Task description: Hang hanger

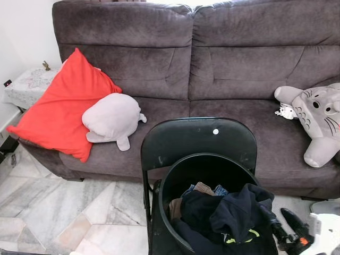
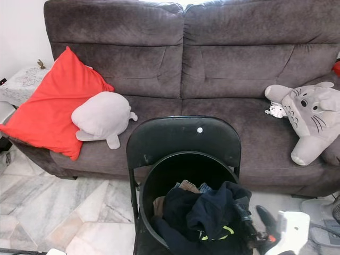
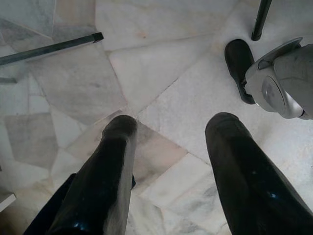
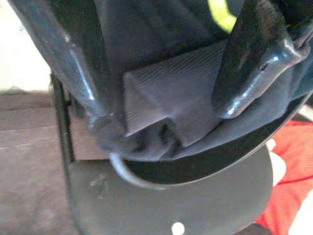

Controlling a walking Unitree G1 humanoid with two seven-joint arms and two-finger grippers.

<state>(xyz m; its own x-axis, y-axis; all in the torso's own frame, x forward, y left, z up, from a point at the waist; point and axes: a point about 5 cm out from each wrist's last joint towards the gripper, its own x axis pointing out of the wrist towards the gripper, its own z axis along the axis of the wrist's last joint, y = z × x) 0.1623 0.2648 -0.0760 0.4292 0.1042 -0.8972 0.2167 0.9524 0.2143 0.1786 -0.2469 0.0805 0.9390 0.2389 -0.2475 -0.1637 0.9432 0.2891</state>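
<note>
While the right gripper (image 1: 287, 229) sits low on the right, its two black fingers (image 4: 254, 58) are spread on either side of a dark cloth (image 4: 171, 98), and I cannot tell if they squeeze it. That cloth is part of the clothes (image 1: 228, 212) piled in a black bucket (image 1: 178, 175). The thin curved edge that peeks out under the cloth is the bucket rim. The bucket sits on a black chair (image 1: 196, 135) near the robot. Far behind is a grey sofa (image 1: 175, 58) with a red pillow (image 1: 64, 106) and a grey plush (image 1: 111, 118) on the left, and a bigger plush (image 1: 319, 117) on the right. The left gripper (image 3: 168, 147) hangs over the marble floor (image 3: 161, 63), wide open and holding nothing.
</note>
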